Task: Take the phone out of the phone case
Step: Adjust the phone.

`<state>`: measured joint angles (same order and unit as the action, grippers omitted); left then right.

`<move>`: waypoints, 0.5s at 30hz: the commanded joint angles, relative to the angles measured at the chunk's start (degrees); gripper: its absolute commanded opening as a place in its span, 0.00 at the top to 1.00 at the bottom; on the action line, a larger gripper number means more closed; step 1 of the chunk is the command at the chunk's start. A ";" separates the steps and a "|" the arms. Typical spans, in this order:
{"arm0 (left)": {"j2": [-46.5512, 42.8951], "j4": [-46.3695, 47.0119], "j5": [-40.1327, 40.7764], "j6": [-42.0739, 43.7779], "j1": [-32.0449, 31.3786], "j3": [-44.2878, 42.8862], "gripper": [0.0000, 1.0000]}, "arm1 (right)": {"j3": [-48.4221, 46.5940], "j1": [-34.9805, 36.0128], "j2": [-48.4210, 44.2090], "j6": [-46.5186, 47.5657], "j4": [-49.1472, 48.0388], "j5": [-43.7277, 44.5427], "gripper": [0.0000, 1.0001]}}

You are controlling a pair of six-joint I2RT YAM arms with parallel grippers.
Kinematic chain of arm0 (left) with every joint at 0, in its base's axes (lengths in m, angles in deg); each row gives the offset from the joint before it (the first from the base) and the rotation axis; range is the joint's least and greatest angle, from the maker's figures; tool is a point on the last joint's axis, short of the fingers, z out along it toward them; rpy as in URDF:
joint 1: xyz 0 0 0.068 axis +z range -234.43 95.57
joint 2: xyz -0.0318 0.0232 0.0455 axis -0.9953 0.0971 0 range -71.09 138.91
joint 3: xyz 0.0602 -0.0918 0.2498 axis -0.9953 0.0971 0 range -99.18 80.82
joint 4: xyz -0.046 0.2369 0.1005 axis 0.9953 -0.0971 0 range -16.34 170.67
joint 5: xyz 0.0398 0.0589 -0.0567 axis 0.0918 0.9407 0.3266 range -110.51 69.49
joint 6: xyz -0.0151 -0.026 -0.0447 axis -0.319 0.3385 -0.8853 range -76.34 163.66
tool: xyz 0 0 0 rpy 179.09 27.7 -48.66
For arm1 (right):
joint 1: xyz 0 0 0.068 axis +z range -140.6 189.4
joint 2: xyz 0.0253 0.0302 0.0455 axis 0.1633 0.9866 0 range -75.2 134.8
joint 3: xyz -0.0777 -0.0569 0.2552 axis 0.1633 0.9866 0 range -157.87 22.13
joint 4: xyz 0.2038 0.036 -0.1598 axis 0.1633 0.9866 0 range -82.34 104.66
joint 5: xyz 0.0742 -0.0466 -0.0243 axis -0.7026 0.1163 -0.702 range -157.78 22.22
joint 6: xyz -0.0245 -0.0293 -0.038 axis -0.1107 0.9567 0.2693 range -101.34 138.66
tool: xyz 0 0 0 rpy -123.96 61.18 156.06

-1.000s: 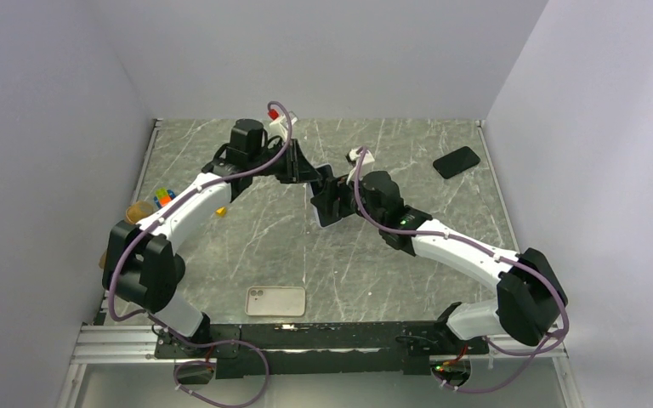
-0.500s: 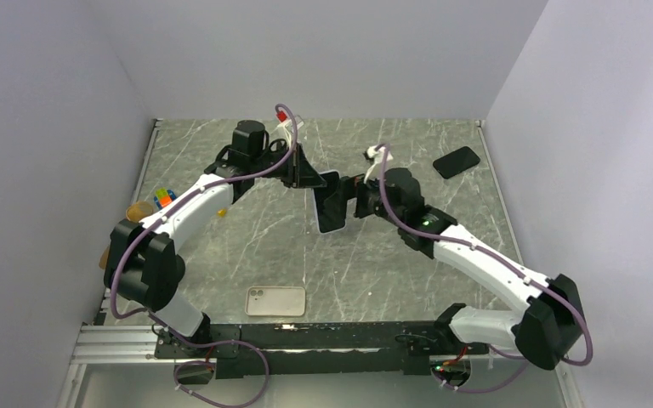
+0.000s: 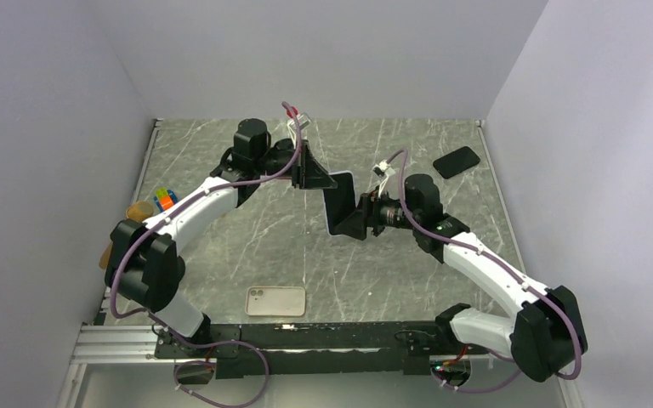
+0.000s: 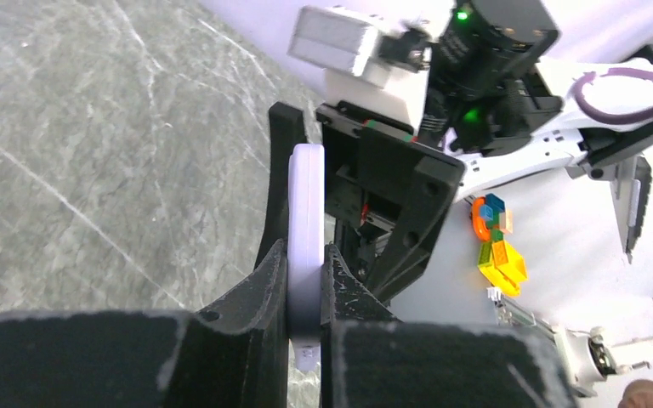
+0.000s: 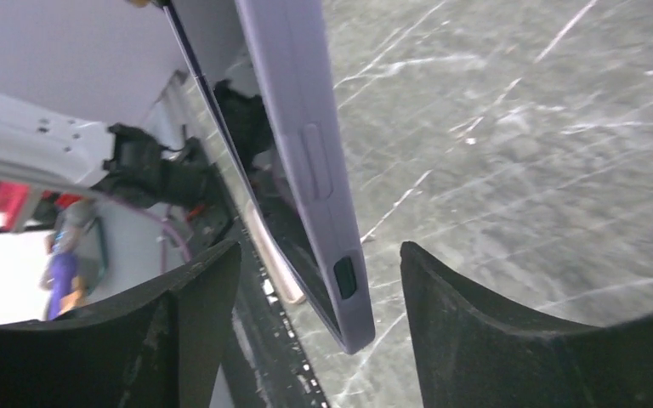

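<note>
The phone, dark glass (image 5: 240, 161) set in a lavender phone case (image 5: 306, 144), hangs upright above the table's middle (image 3: 340, 204). My left gripper (image 3: 326, 180) is shut on the case's top edge, and its fingers press both flat faces of the case (image 4: 306, 204). My right gripper (image 5: 319, 280) stands open around the case's lower corner. A gap shows between each of its fingers and the case. In the top view the right gripper (image 3: 355, 224) sits at the phone's lower right.
A black phone (image 3: 457, 161) lies at the back right. A pale empty case (image 3: 275, 300) lies near the front edge. A coloured cube (image 3: 164, 197) and an orange cup (image 3: 140, 210) sit at the table's left edge.
The right arm has moved a little to the right and toward the front, and its open jaws have begun to close around the phone's lower corner. The left gripper has tightened on the case and carried the phone slightly right.
</note>
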<state>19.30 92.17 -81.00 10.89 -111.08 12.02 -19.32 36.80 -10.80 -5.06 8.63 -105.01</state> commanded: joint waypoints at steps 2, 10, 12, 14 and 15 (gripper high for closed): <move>-1.49 9.58 -5.16 -3.69 -1.39 -0.03 1.00 | 2.92 -1.57 0.38 -8.53 -19.57 -12.27 0.39; -2.70 10.47 -5.54 -3.54 -1.78 0.39 1.00 | 10.93 -4.40 -2.75 -18.91 -38.29 -16.37 0.40; -2.68 10.85 -6.06 -3.83 -1.82 0.25 1.00 | 11.52 -5.10 -2.62 -20.19 -40.87 -18.83 0.42; -2.51 10.47 -6.34 -3.79 -1.82 -0.04 1.00 | 11.83 -5.82 -2.38 -20.85 -41.99 -19.90 0.44; -2.50 10.31 -6.45 -3.69 -1.81 -0.14 1.00 | 11.83 -6.08 -2.31 -20.96 -42.06 -20.12 0.47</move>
<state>19.30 97.90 -84.63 8.07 -112.66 13.01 -7.69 31.84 -12.18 -22.66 -23.36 -120.40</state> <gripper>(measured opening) 0.145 0.567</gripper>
